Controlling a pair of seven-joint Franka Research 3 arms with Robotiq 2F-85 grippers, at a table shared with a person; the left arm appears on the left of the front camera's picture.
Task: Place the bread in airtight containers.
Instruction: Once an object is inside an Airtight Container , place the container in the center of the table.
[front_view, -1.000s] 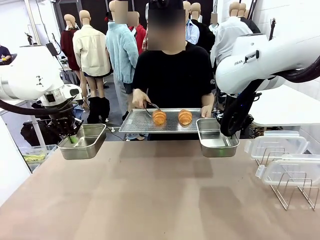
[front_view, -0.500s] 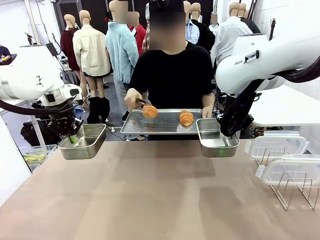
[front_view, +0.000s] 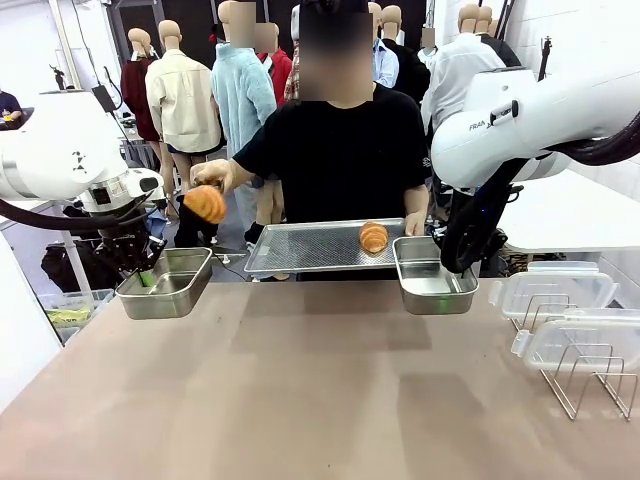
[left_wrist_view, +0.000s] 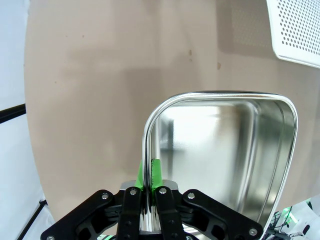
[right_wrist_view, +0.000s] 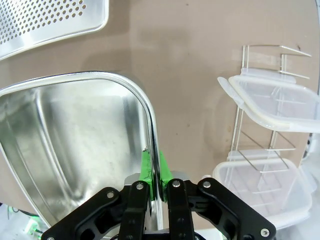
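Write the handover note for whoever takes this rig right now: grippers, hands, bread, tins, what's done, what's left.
The left gripper is shut on the rim of the left tin, which is empty.
The right gripper is shut on the rim of the right tin, also empty.
The person's one hand carries the first roll in the air, high near the left tin. The other hand holds the flat tray, with the second roll on it.
The clear lids sit on the wire rack at the right.
Done: no bread in a tin yet.
Left: both rolls in, lids on.
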